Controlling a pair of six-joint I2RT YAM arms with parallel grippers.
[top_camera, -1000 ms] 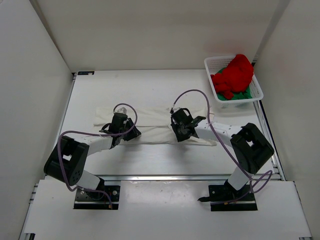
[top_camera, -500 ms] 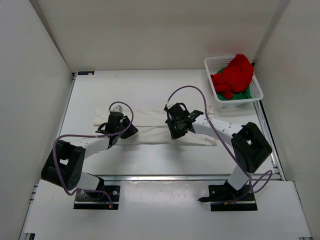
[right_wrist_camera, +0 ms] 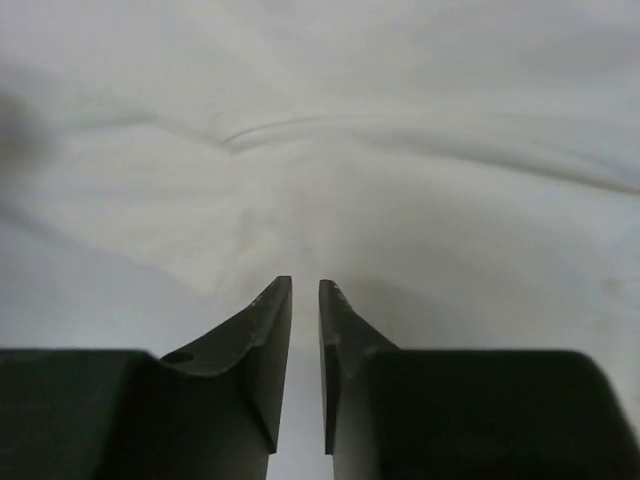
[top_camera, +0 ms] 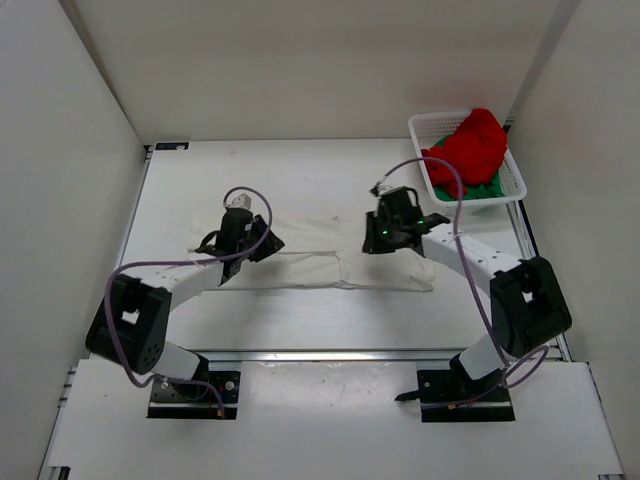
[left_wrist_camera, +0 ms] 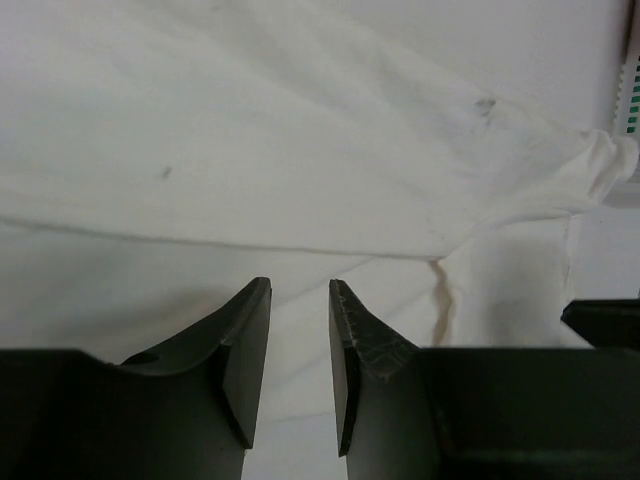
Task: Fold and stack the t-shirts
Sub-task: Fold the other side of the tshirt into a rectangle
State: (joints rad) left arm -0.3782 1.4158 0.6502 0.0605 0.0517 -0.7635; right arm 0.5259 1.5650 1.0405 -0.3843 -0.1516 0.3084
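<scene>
1. Top view: the white t-shirt (top_camera: 320, 265) lies as a long folded band, close to the basket (top_camera: 470, 207) at its right end and nearer the arm bases than it.
   - The red t-shirt (top_camera: 468, 148) is heaped inside the basket on the green t-shirt (top_camera: 487, 187).
   - The left gripper (top_camera: 243, 238) hangs over the end of the band farthest from the basket, and the right gripper (top_camera: 393, 225) over the end nearest it.
   - Risk: if the two arms take hold unevenly, the band could skew or its fold could spring open.
   - The right arm also works close to the basket and might nudge it.

2. Left wrist view: the left gripper (left_wrist_camera: 300, 290) shows a moderate gap with nothing in it, above the white t-shirt (left_wrist_camera: 300, 150).
   - A layer edge and a crease run just ahead of the tips.
   - Risk: a pinch here may catch only the top layer, so the under layer would drag and bunch up.

3. Right wrist view: the right gripper (right_wrist_camera: 305, 285) stands a narrow slit apart, and no cloth shows between the tips.
   - A ridge in the white t-shirt (right_wrist_camera: 350, 180) lies beyond the tips.
   - Risk: with so slim an opening, the tips may push the ridge ahead of them instead of straddling it, which would wrinkle the band.
</scene>
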